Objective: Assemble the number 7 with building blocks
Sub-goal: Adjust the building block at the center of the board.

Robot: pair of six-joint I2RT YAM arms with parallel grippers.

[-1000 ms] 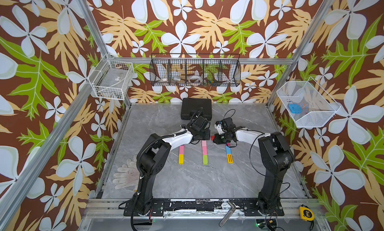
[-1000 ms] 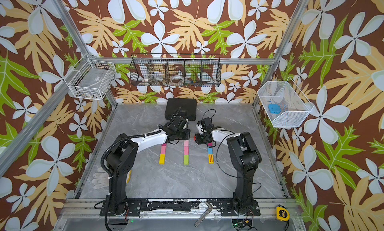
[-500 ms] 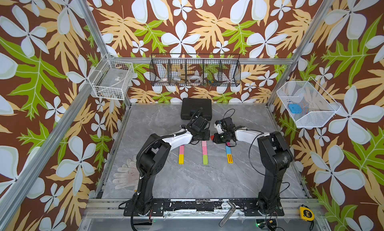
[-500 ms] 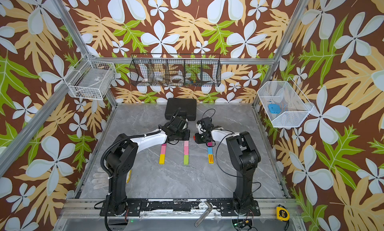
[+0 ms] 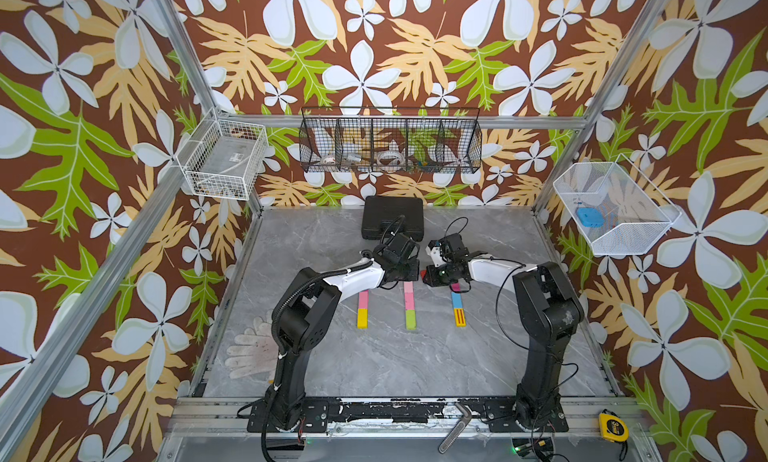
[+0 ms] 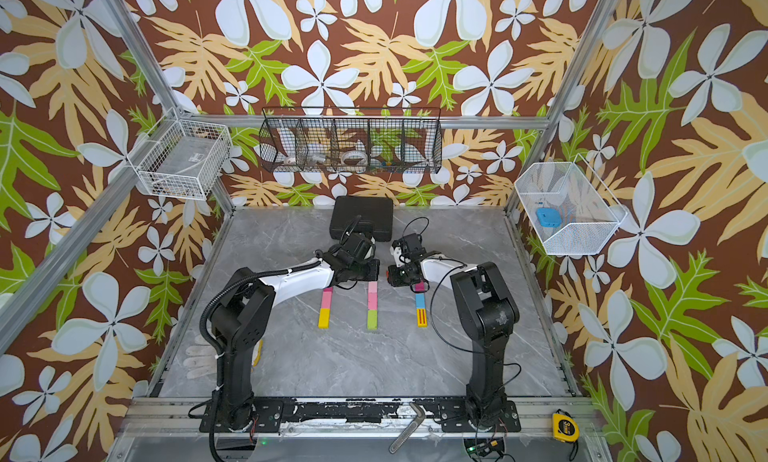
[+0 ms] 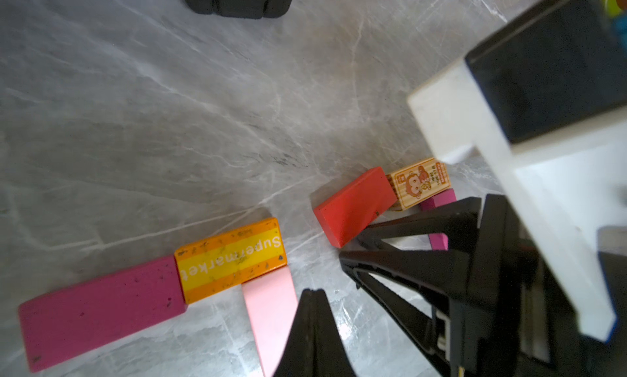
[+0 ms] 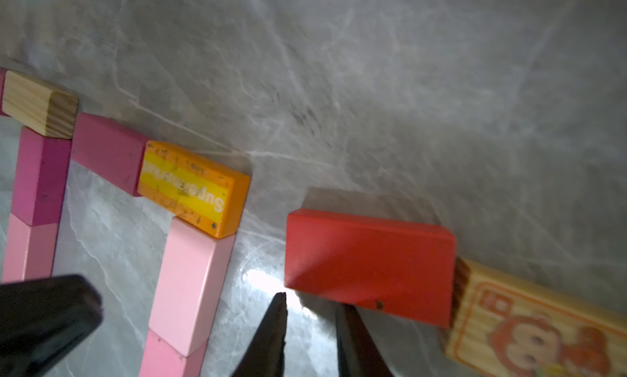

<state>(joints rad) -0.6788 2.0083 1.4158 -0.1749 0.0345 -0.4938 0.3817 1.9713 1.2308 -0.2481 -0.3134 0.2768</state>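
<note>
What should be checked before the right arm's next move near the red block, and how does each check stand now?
1. The left gripper shut, empty: ok.
2. The right gripper, fingers slightly apart, nothing between them: ok.
3. The red block in line with the monkey block: not ok, they meet at an angle.
4. The orange Supermarket block flush against the magenta block and touching the light pink block at its end: ok.
5. The red block apart from the orange Supermarket block: ok.
</note>
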